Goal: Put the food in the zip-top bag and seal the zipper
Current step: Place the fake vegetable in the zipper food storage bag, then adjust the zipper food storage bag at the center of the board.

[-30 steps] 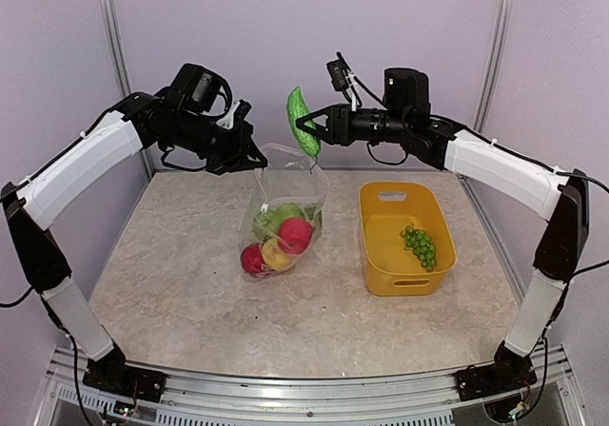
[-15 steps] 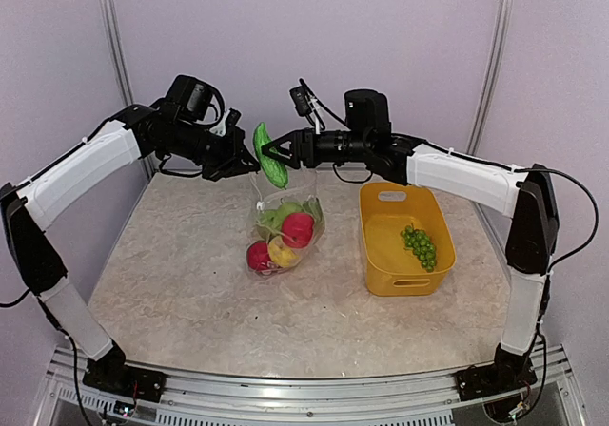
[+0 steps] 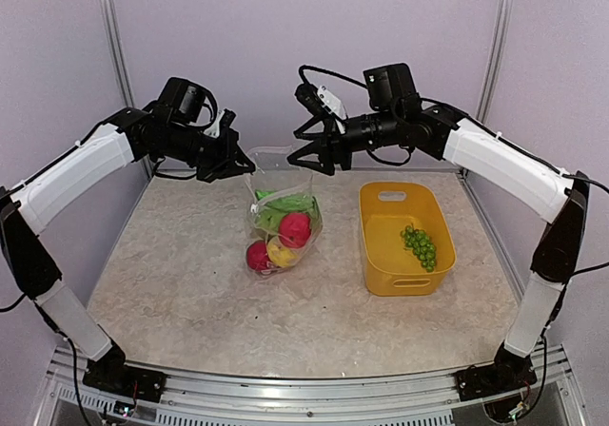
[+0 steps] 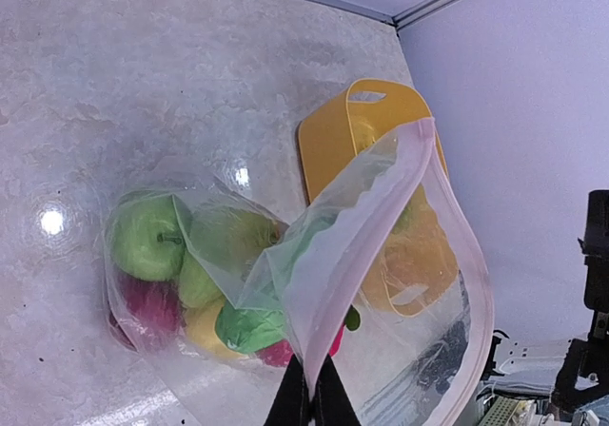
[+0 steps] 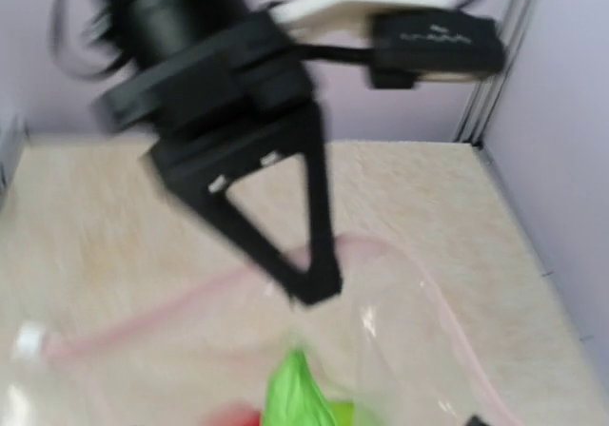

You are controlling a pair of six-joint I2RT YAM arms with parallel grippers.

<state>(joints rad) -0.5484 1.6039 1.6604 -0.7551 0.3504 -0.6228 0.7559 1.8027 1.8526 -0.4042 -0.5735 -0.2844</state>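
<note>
The clear zip-top bag [image 3: 281, 222] hangs open, its bottom on the table. My left gripper [image 3: 243, 166] is shut on the bag's mouth edge and holds it up; in the left wrist view the fingers [image 4: 311, 393] pinch the pinkish zipper strip [image 4: 381, 207]. Inside lie red, yellow and green round fruits [image 3: 293, 228] and the green cucumber [image 3: 284, 200], also seen from the right wrist [image 5: 300, 393]. My right gripper [image 3: 311, 163] is open and empty just above and right of the mouth. The white slider [image 5: 29, 340] sits at the strip's end. Green grapes [image 3: 419, 245] lie in the basket.
The yellow basket [image 3: 409, 279] stands on the table right of the bag, about a hand's width away. The back wall and metal frame posts stand close behind both grippers. The right wrist view shows my left gripper [image 5: 314, 288] pinching the bag's rim.
My right gripper carried the cucumber left over the bag's mouth, let it go into the bag, and has drawn back right, empty. The left gripper kept hold of the rim.
</note>
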